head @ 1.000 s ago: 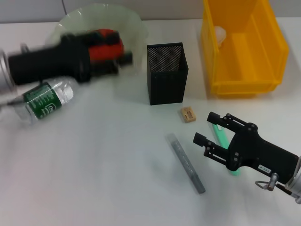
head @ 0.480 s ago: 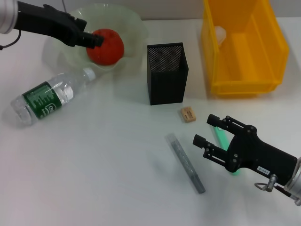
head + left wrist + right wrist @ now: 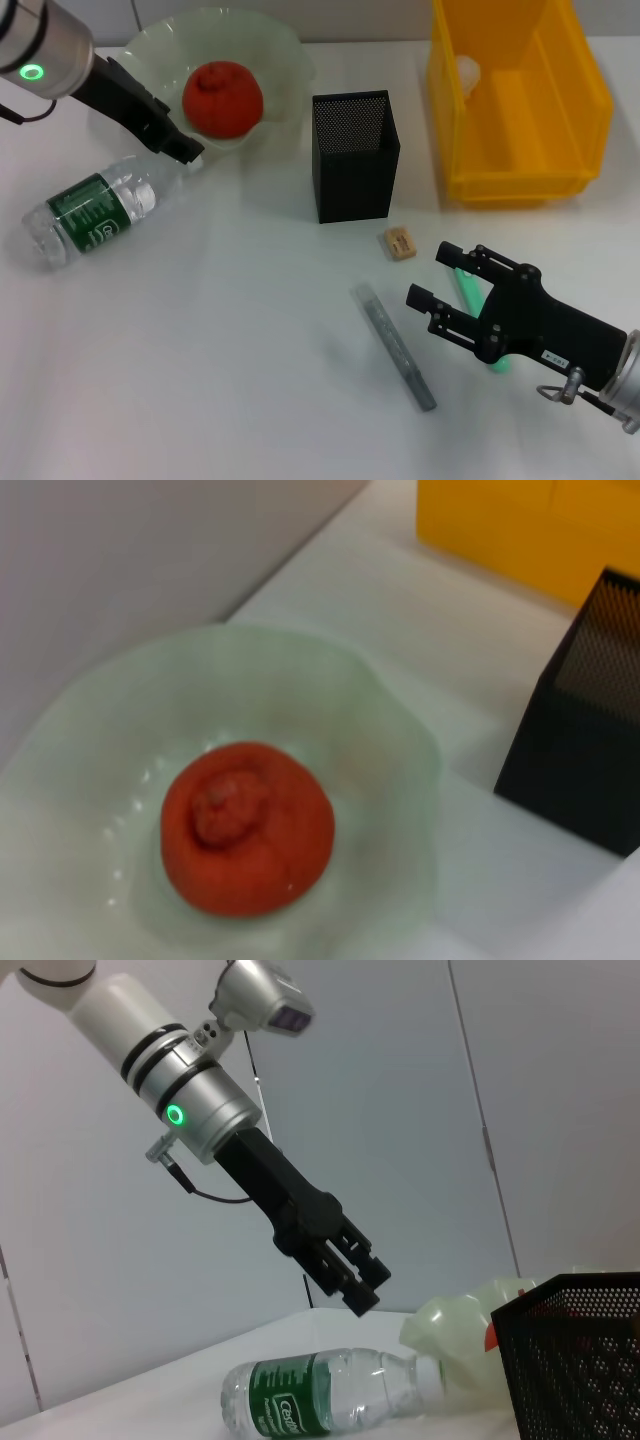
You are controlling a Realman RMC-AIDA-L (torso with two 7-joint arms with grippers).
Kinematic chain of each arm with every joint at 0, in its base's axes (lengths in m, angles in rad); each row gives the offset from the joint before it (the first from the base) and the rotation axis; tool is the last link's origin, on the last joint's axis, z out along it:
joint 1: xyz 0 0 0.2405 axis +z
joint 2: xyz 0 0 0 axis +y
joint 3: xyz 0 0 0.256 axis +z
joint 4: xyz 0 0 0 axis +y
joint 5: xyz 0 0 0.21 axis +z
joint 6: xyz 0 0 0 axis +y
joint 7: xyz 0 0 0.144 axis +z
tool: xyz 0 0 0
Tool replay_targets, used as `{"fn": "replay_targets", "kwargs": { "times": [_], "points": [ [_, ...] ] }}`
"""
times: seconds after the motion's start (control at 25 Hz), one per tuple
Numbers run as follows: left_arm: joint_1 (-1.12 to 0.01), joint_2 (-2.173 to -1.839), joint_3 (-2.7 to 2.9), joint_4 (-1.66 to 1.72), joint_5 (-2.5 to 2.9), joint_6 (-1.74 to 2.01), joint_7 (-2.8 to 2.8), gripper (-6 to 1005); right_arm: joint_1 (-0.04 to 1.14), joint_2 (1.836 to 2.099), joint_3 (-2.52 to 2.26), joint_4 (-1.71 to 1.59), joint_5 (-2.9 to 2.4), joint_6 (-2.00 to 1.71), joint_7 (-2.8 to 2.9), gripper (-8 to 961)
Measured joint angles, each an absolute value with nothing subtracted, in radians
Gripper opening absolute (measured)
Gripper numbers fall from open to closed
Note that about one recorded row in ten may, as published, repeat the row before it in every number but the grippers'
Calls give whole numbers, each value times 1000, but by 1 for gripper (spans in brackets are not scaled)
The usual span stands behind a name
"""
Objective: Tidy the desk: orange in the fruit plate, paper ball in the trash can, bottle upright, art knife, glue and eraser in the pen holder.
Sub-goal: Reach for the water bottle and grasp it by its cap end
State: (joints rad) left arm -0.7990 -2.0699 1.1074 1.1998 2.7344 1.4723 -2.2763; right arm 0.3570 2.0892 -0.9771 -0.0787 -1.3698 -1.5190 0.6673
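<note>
White worktop [image 3: 230, 350] lies bare at 7 o'clock. Left gripper [image 3: 183, 148], fingers spread and empty, hovers above the lying clear plastic bottle [image 3: 95, 214]; right gripper [image 3: 438, 276], fingers spread and empty, beside the tan eraser block [image 3: 400, 243].

Head view overlooks desk (wrists share fruit plate [image 3: 400, 730]).

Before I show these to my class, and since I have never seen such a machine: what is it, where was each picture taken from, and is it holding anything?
It is a robot with two arms. One picture looks down from its head; the other two come from cameras on its wrists. The left tool hangs over the lying bottle's cap end, holding nothing. The right tool is open and empty over a green stick, beside a grey pen-like stick and the eraser. The orange sits in the fruit plate, the paper ball in the trash can. The pen holder stands between them.
</note>
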Motion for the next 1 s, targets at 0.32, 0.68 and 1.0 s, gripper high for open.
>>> {"fn": "replay_targets", "kwargs": {
  "times": [0.32, 0.68, 1.0],
  "points": [
    [-804, -2071, 1143, 1137, 2782, 1422, -2286, 653, 372, 2091, -977, -63, -1370, -1507, 667, 690],
    [-809, -2071, 1169, 1056, 2820, 1325, -2287, 653, 373, 2091, -977, -51, -1370, -1504, 667, 692],
    [-814, -2071, 1170, 1025, 2842, 1285, -2287, 653, 373, 2091, -976, -41, -1370, -1503, 667, 692]
  ]
}}
